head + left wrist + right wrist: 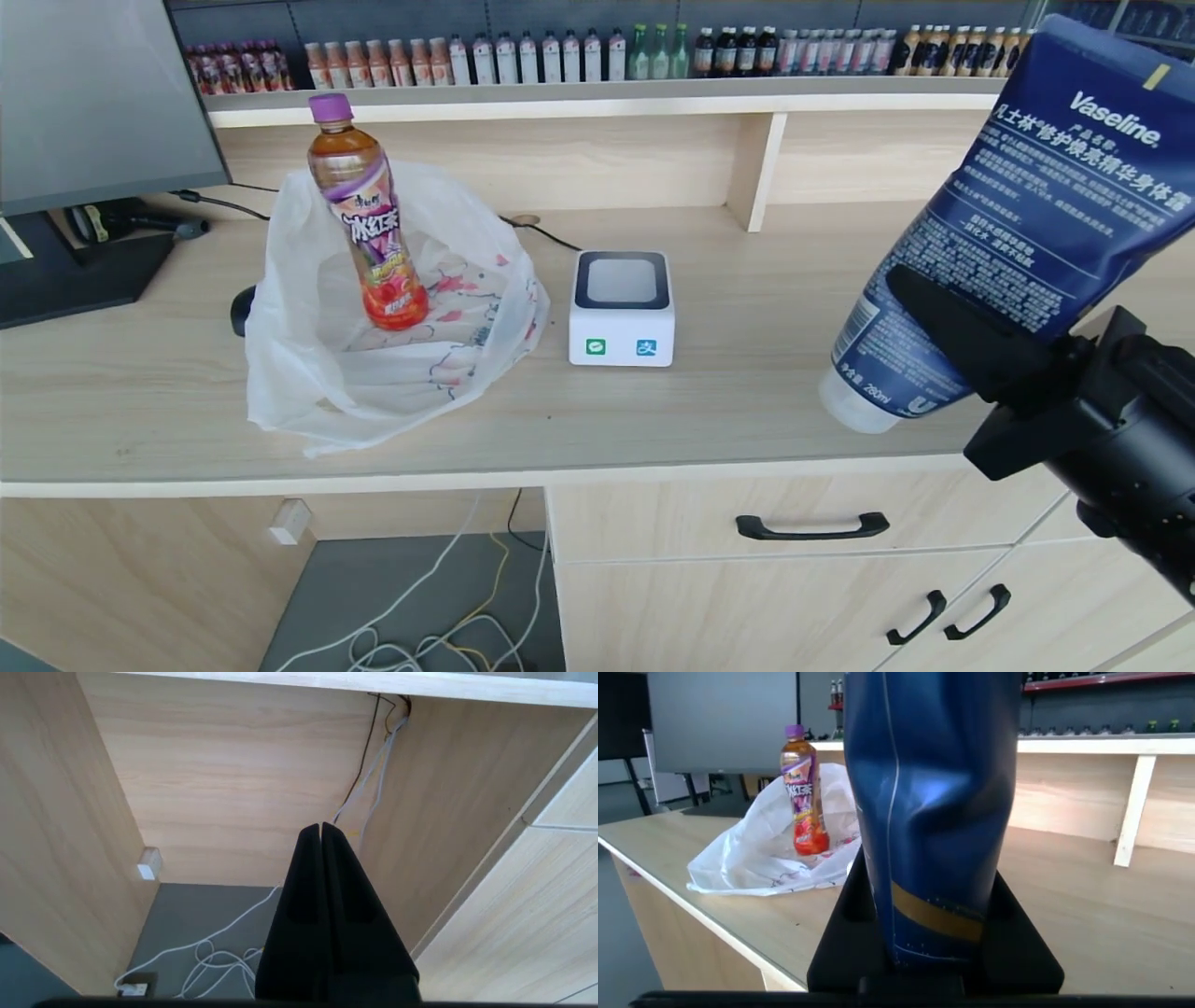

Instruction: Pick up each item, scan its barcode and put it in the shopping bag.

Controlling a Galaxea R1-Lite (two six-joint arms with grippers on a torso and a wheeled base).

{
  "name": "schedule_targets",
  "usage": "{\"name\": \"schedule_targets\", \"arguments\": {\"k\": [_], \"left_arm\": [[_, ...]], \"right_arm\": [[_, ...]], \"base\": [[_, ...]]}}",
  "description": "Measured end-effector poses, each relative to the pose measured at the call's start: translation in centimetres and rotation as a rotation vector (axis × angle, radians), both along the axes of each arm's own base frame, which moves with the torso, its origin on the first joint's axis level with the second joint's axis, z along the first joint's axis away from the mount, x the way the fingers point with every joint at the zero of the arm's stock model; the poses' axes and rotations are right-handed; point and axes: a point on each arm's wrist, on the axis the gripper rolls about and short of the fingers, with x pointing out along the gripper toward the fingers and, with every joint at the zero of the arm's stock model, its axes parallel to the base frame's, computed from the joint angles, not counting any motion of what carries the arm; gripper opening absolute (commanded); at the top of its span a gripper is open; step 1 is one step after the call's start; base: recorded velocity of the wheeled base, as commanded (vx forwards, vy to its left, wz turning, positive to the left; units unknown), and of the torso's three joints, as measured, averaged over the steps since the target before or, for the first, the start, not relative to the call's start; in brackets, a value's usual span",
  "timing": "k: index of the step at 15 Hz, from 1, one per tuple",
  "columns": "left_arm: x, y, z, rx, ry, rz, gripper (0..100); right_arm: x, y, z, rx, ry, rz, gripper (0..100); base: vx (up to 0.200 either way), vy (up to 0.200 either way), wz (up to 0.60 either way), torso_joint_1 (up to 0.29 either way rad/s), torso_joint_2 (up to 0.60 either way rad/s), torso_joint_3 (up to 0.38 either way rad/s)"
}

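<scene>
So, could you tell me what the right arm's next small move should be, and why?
Probably swing the right gripper leftward and down, bringing the blue tube over the scanner and its top window. The tube is gripped but held up well to the right of the scanner. The shopping bag, with a bottle standing in it, comes after scanning.

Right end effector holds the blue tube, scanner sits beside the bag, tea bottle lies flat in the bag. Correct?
Wrong on the bottle: the head view shows the tea bottle standing upright in the bag, not flat. The right end effector does hold the blue tube, and the scanner sits beside the bag.
</scene>
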Motion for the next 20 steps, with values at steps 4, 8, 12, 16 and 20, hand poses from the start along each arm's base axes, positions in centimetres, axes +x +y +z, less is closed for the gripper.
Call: {"name": "schedule_targets", "arguments": {"k": [4, 8, 12, 16, 20], "left_arm": [[0.0, 0.0, 0.0, 0.003, 0.000, 0.000, 0], [0.0, 0.0, 0.0, 0.004, 0.000, 0.000, 0], [0.0, 0.0, 0.0, 0.005, 0.000, 0.000, 0], [0.0, 0.0, 0.0, 0.004, 0.000, 0.000, 0], [0.0, 0.0, 0.0, 0.004, 0.000, 0.000, 0]], "right_arm": [[0.0, 0.0, 0.0, 0.001, -0.002, 0.001, 0], [0.3, 0.2, 0.0, -0.012, -0.006, -0.003, 0], [1.3, 1.1, 0.4, -0.108, -0.106, 0.035, 0], [3.8, 2.1, 1.2, -0.306, -0.172, 0.073, 0], [6.4, 3.4, 4.5, -0.517, -0.393, -0.073, 0]], "base": [[0.000, 0.050, 0.00, -0.001, 0.00, 0.001], [0.000, 0.000, 0.00, 0.000, 0.00, 0.000], [0.000, 0.000, 0.00, 0.000, 0.00, 0.000], [0.000, 0.000, 0.00, 0.000, 0.00, 0.000], [0.000, 0.000, 0.00, 0.000, 0.00, 0.000]]}}
